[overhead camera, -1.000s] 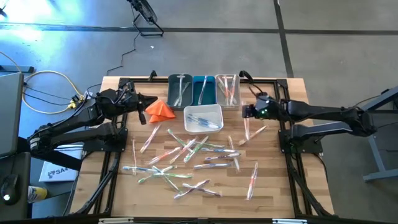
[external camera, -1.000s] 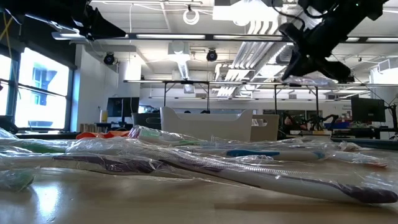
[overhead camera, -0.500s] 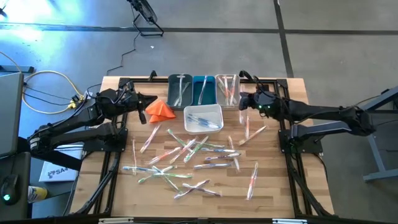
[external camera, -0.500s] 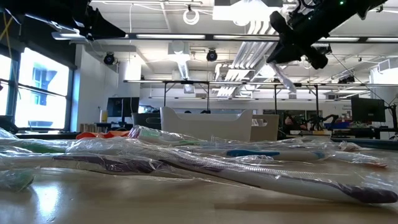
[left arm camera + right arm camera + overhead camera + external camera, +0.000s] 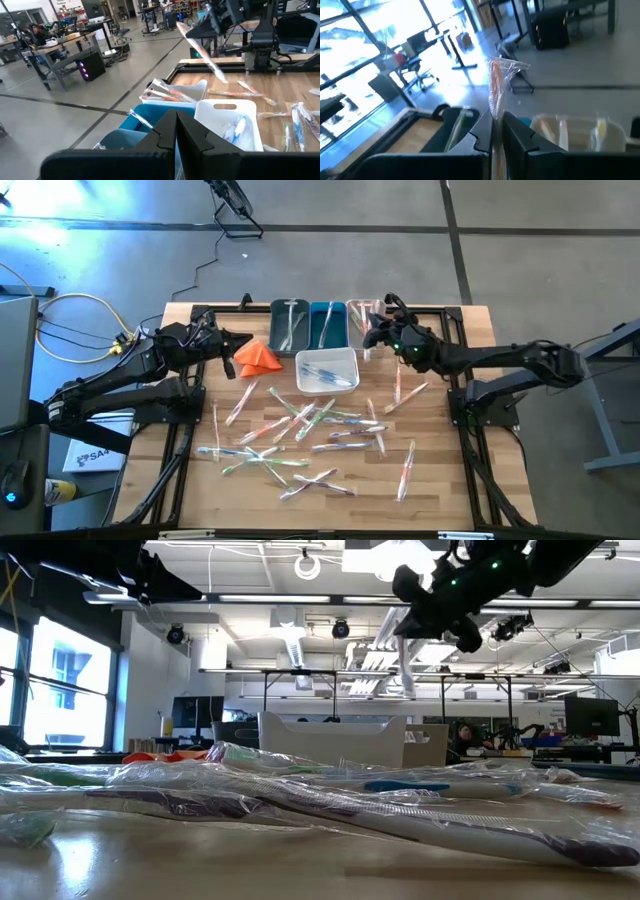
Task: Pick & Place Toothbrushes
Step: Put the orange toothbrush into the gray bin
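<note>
The high view looks down at a slant on the whole surface (image 5: 440, 480). The low view sits at surface height, close behind wrapped toothbrushes (image 5: 330, 802), facing the room. Each wrist view looks along its own arm, and both share the bins (image 5: 227, 112) with the high view.

1. The table (image 5: 440, 480) was pale wood planks, matt, in a dark metal frame.
2. The toothbrushes (image 5: 300, 425) lay in clear, crinkled, glossy plastic wrappers.
3. The white bin (image 5: 327, 371) looked like smooth plastic.
4. The cloth (image 5: 257, 356) was orange, folded, matt.
5. The right gripper (image 5: 496, 131) had matt black fingers.
</note>
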`<state>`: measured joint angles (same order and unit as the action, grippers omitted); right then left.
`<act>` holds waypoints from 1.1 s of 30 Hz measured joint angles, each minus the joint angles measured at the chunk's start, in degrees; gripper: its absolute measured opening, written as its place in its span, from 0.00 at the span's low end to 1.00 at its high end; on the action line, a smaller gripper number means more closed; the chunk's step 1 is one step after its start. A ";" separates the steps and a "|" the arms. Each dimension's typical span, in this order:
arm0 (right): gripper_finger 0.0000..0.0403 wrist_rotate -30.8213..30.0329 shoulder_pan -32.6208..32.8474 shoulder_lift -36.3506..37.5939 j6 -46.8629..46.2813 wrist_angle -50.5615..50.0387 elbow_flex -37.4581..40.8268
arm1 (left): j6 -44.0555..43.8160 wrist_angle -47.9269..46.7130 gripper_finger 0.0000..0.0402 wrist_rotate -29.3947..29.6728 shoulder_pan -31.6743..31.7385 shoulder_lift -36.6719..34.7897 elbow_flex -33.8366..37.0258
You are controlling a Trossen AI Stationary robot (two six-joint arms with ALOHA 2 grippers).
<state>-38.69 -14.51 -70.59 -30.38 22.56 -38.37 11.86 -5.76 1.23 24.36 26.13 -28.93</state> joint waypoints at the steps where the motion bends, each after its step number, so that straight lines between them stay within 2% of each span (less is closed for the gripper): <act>1: 0.04 -0.06 -0.60 -1.04 1.13 2.13 0.00 | 0.00 0.00 0.02 0.00 0.00 0.00 0.00; 7: 0.04 0.38 -4.63 -5.70 5.80 10.46 0.00 | 0.11 0.04 0.02 -0.01 0.00 0.00 0.00; 13: 0.04 4.31 -8.25 -9.61 6.84 14.93 0.00 | 0.11 0.11 0.02 -0.02 0.00 0.00 0.00; 24: 0.04 6.73 -11.09 -16.99 17.16 28.28 -0.02 | 0.11 1.13 0.02 -0.23 0.00 0.00 0.00; 33: 0.04 8.54 -13.34 -21.98 18.37 29.57 -0.04 | 0.09 1.41 0.02 -0.22 0.00 0.00 0.00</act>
<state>-30.14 -27.84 -92.57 -12.01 52.13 -38.41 11.94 -4.35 1.02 24.36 26.13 -28.93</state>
